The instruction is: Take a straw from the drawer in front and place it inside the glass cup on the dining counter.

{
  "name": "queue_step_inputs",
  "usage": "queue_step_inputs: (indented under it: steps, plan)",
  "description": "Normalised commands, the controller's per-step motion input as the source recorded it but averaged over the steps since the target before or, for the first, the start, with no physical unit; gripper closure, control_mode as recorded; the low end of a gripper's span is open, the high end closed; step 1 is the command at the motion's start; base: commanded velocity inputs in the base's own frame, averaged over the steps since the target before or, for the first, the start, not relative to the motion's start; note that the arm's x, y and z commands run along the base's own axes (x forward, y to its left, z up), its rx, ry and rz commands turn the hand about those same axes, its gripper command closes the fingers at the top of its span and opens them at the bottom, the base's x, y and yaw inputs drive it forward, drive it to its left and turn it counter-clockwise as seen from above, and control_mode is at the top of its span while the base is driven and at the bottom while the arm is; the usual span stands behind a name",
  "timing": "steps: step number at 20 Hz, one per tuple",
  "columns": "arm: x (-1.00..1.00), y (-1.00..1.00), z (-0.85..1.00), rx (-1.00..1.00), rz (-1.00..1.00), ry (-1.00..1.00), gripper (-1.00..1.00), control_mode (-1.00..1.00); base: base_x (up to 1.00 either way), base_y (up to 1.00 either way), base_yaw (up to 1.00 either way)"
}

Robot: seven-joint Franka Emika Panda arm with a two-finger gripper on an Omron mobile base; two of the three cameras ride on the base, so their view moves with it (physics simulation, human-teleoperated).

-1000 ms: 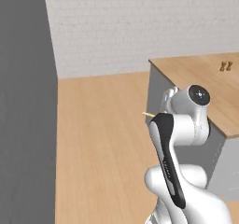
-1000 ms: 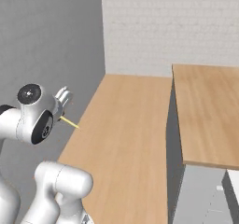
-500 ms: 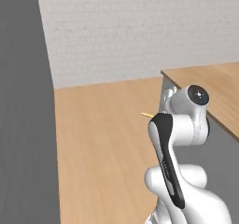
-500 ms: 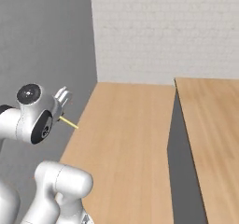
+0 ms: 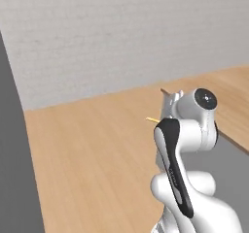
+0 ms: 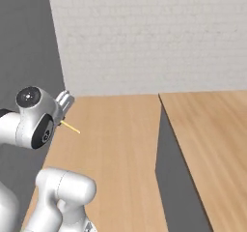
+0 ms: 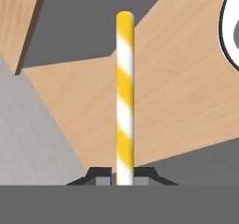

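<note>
At the bottom centre of the hand view the two-finger gripper (image 7: 123, 178) is closed tight, its two small dark finger tips pinching the foot of the thin, straight straw with yellow and white spiral stripes (image 7: 124, 97), which rises from between them straight up the middle of the frame and ends near the top edge. In the left base view a short pale yellow end of that straw (image 5: 151, 120) pokes out to the left of the white arm's head, just right of the frame's centre; in the right base view the same thin stick (image 6: 71, 127) slants down and to the right from beside the arm's round white and dark joint at the left of the frame. Beyond the straw, the hand view shows light-wood boards with a fine grain across the middle and right, a grey wedge at the top and a textured pale grey area at the lower left. In the right base view the large light-wood top of the dining counter (image 6: 212, 139) fills the right side of the frame, its flat grey side falling away toward the lower centre, and a light-wood floor runs from there to the left. A white brick wall closes off the top of both base views, and a plain dark grey wall or panel stands along the left edge of each. In the left base view a light-wood corner with a grey face below it sits at the right edge.
</note>
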Motion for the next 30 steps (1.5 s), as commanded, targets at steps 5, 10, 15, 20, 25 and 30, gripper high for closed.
queue_step_inputs:
  steps: [5, 10, 15, 20, 25, 30]
  plan:
    - [0.0, 0.0, 0.0, 0.0, 0.0, 0.0, 1.0, 1.0, 1.0, 0.91, -0.33]
    - [0.0, 0.0, 0.0, 0.0, 0.0, 0.0, 1.0, 1.0, 1.0, 0.93, -0.39]
    - [0.0, 0.0, 0.0, 0.0, 0.0, 0.0, 1.0, 1.0, 1.0, 0.67, -0.55]
    - [0.0, 0.0, 0.0, 0.0, 0.0, 0.0, 1.0, 1.0, 1.0, 0.73, -0.57]
    - [0.0, 0.0, 0.0, 0.0, 0.0, 0.0, 1.0, 1.0, 1.0, 0.93, -0.51]
    - [0.0, 0.0, 0.0, 0.0, 0.0, 0.0, 1.0, 1.0, 1.0, 0.97, -0.5]
